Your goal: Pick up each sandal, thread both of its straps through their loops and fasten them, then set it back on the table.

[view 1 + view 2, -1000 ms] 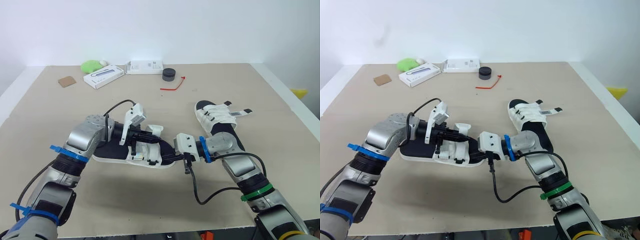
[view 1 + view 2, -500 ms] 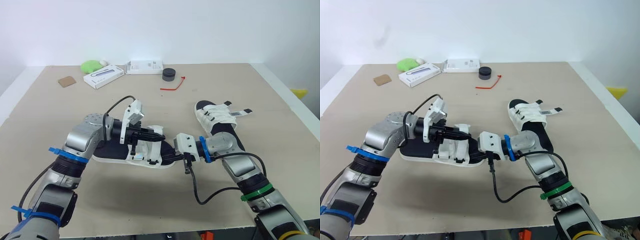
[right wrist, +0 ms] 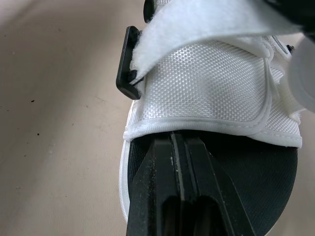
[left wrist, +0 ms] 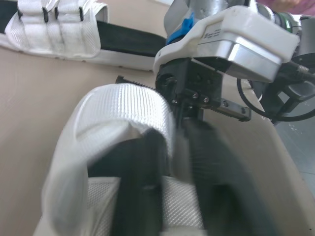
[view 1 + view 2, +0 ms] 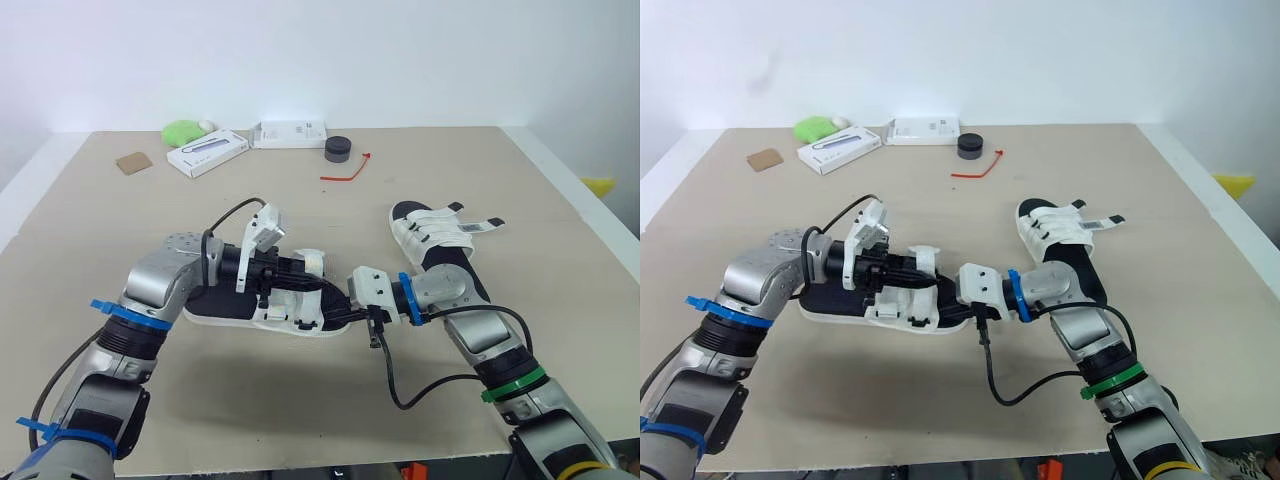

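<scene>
A white sandal with a black insole (image 5: 268, 306) lies at the table's middle, between both grippers. My left gripper (image 5: 297, 269) is over its upper, opening at a white strap (image 4: 123, 110) that curls up off the sandal. My right gripper (image 5: 343, 307) is shut on the sandal's sole end, its fingers (image 3: 177, 191) pinching the black insole just below the mesh upper. A black loop (image 3: 128, 66) sits at the side of the upper, under the strap end. The second sandal (image 5: 437, 242) lies flat to the right, its straps across it.
Along the far edge lie a green object (image 5: 183, 131), two white boxes (image 5: 207, 152) (image 5: 290, 133), a black round puck (image 5: 338, 149), a red tie (image 5: 345, 171) and a brown card (image 5: 132, 163). The table's right edge (image 5: 590, 215) is close to the second sandal.
My left wrist has turned and settled slightly lower over the sandal, now opening at the strap. The right arm and both sandals have stayed put.
</scene>
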Controlling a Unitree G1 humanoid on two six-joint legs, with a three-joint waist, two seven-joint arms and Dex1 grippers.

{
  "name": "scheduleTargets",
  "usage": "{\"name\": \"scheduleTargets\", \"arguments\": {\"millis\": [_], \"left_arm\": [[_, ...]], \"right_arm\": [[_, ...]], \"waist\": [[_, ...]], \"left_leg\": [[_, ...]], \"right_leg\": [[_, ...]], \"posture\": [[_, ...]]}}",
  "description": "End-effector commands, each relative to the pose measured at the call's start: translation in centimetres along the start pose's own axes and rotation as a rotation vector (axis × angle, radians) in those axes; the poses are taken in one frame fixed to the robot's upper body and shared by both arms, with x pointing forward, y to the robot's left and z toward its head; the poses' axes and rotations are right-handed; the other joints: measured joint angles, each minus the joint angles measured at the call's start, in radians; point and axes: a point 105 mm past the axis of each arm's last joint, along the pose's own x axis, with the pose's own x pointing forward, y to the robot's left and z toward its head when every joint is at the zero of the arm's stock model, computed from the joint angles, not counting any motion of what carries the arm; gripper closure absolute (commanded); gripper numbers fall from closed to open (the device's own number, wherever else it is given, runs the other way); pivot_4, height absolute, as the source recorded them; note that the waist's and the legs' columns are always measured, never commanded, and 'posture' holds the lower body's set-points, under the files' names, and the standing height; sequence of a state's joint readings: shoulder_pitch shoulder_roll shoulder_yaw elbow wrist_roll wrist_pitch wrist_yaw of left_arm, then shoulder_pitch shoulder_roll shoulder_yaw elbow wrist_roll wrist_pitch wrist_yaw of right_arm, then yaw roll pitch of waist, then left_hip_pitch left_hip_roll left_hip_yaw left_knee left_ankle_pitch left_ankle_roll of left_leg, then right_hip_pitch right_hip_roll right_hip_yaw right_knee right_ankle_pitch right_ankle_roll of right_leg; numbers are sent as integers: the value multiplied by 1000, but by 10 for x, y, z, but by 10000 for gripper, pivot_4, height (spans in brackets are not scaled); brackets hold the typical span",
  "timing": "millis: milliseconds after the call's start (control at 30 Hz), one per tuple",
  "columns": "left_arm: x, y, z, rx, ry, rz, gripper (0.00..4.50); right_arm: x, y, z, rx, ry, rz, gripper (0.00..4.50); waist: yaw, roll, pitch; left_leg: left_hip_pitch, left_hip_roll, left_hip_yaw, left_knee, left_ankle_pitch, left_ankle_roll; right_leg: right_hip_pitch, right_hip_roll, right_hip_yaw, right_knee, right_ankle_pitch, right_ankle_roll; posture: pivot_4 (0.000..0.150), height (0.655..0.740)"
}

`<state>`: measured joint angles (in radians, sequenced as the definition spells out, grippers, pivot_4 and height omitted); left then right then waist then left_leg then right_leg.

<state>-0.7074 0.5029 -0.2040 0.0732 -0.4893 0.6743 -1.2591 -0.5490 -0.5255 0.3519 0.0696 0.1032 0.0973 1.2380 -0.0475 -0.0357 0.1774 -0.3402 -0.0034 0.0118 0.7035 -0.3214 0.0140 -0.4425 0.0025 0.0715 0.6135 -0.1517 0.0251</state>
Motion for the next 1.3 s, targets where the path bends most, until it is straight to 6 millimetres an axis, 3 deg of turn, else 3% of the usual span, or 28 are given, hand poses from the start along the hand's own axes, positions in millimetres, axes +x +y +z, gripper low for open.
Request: {"name": "scheduleTargets", "arguments": {"millis": [33, 300, 700, 800, 967, 1300], "left_arm": [[-5, -4, 11, 67, 9, -12, 28377], [-7, -25, 20, -28, -14, -131, 28377], [-12, -11, 21, -59, -37, -57, 28377], [-12, -5, 24, -36, -54, -26, 22633], [-12, -7, 23, -43, -50, -50, 1270], [-15, -28, 5, -124, 54, -164, 552]], "right_arm": [[-2, 0, -5, 7, 24, -4, 45000], [-2, 0, -5, 7, 25, -4, 45000], [-1, -1, -4, 3, 23, -3, 45000], [-1, -1, -4, 4, 23, -2, 45000], [-1, -1, -5, 4, 27, -3, 45000], [-2, -1, -5, 7, 27, -5, 45000]], "waist": [[0, 0, 0], [0, 0, 0], [0, 0, 0], [0, 0, 0], [0, 0, 0], [0, 0, 0]], "left_leg": [[0, 0, 0, 0, 0, 0], [0, 0, 0, 0, 0, 0], [0, 0, 0, 0, 0, 1], [0, 0, 0, 0, 0, 1], [0, 0, 0, 0, -1, 0], [0, 0, 0, 0, -1, 0]], "right_leg": [[0, 0, 0, 0, 0, 0], [0, 0, 0, 0, -1, 0], [0, 0, 0, 0, -1, 0], [0, 0, 0, 0, -1, 0], [0, 0, 0, 0, -1, 0], [0, 0, 0, 0, -1, 0]], "posture": [[1500, 7400], [1500, 7400], [1500, 7400], [1500, 7400], [1500, 7400], [1500, 7400]]}}
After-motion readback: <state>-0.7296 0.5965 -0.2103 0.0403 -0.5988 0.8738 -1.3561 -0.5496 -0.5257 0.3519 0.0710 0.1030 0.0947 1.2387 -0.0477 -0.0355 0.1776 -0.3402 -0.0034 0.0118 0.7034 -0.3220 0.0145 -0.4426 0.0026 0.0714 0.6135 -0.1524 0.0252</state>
